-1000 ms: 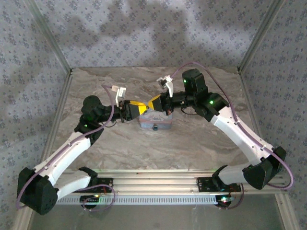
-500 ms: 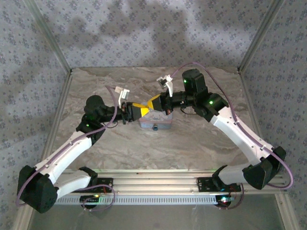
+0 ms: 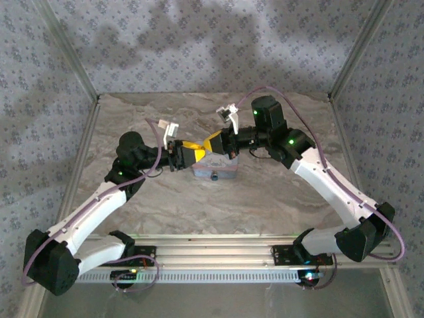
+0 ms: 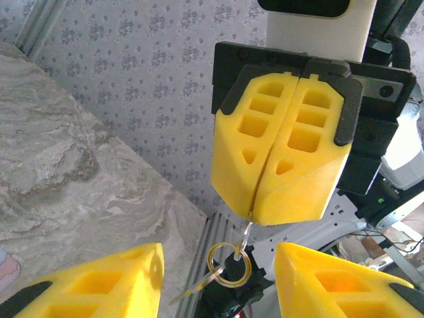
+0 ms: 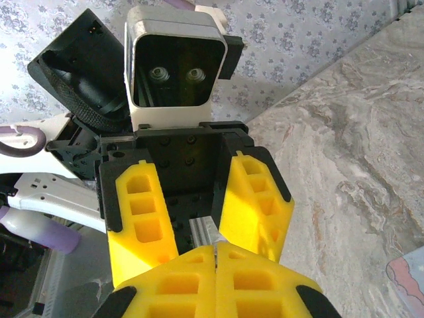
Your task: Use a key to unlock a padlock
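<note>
Right hand (image 4: 255,215): closed, pinching the key ring (image 4: 228,265) above the tin (image 3: 225,169).
Left hand (image 5: 199,225): open, also above the tin.
Padlock (image 3: 215,177): on the tin's near face; tiny, rigid, probably slippery, so grip its body.
Key (image 4: 192,290): thin and stiff; pinch its flat head.

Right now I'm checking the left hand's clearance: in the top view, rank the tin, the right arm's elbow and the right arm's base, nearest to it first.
1. tin, just right of the left hand, toward the near edge.
2. elbow, farther right.
3. base, at the near right edge.
</note>
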{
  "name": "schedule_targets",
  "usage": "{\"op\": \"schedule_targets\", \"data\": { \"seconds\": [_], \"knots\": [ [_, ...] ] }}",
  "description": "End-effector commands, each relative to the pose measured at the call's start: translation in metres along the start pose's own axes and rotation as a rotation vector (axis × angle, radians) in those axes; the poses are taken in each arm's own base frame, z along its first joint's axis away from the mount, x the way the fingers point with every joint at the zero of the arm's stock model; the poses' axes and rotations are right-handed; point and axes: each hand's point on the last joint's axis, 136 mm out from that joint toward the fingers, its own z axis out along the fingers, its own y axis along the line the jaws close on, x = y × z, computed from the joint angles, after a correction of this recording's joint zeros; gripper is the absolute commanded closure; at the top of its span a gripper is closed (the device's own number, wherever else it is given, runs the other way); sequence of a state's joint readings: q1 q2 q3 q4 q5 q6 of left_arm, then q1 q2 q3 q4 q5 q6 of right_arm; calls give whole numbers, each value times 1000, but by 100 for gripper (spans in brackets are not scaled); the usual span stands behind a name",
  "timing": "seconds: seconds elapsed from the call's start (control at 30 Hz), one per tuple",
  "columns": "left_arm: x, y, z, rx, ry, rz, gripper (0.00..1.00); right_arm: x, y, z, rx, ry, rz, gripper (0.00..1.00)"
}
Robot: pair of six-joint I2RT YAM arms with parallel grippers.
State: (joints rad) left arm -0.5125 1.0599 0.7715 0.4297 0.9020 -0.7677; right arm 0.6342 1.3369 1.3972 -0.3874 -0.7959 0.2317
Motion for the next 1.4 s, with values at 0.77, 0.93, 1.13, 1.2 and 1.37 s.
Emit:
{"op": "schedule_targets", "data": {
  "seconds": [0.77,0.93,1.13,1.2,1.37],
  "knots": [
    [-19,-20,-2,29,-56,75,62,4,10,5,-56,27,8,100],
    [-16,-19,-3,25,-47,69,83,3,10,4,-49,23,4,100],
    [-11,-14,-4,7,-42,49,97,1,9,2,-39,9,6,100],
    [-11,-13,-5,2,-45,47,100,1,6,1,-28,2,12,100],
    [-11,-10,-7,-33,-53,61,100,-6,-4,-6,44,-49,27,69]
  ]
}}
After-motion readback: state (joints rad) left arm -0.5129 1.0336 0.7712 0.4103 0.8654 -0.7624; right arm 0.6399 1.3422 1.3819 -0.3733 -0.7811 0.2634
